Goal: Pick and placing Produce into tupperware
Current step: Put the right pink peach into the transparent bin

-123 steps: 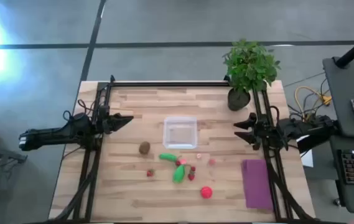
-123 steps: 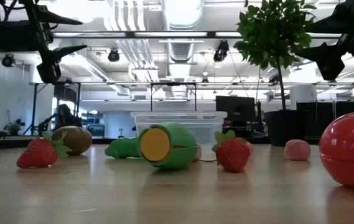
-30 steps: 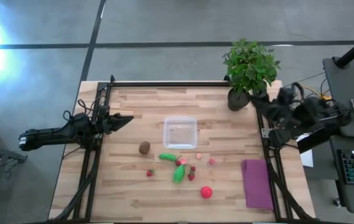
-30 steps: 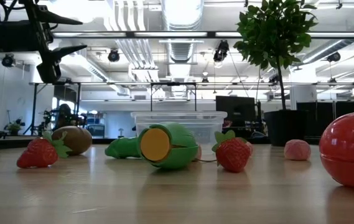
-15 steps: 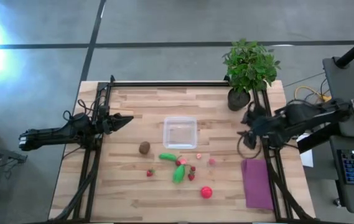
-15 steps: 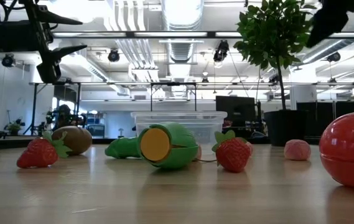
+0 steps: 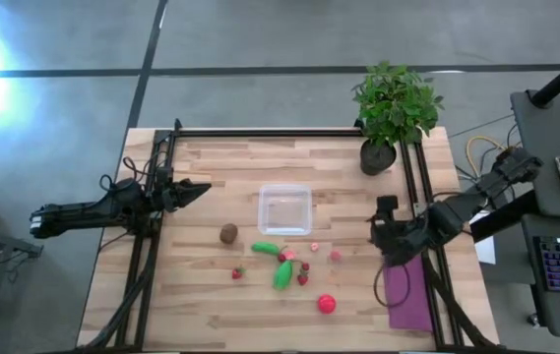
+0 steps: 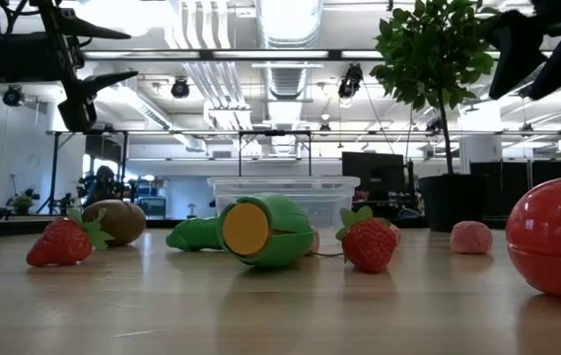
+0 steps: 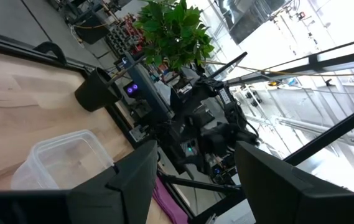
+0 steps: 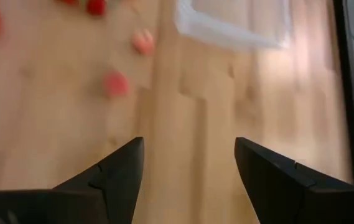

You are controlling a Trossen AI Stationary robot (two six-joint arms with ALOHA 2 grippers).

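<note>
The clear square tupperware stands on its base mid-table, with nothing visible inside. Nearer lie the brown kiwi, two green pieces, small red berries, a pink berry and the red ball. My right gripper hangs open above the table's right side, right of the pink berry; its wrist view also shows the tupperware. My left gripper waits open at the left edge, off the table top.
A potted plant stands at the far right corner. A flat purple cloth lies along the right edge, just near of my right gripper. Black rails run down both table sides. Bare wood stretches along the near and far edges.
My right arm has swung from beside the plant at the far right edge toward the near edge and the table's left. It now points over the wood beside the purple cloth. The produce and the tupperware have not moved.
</note>
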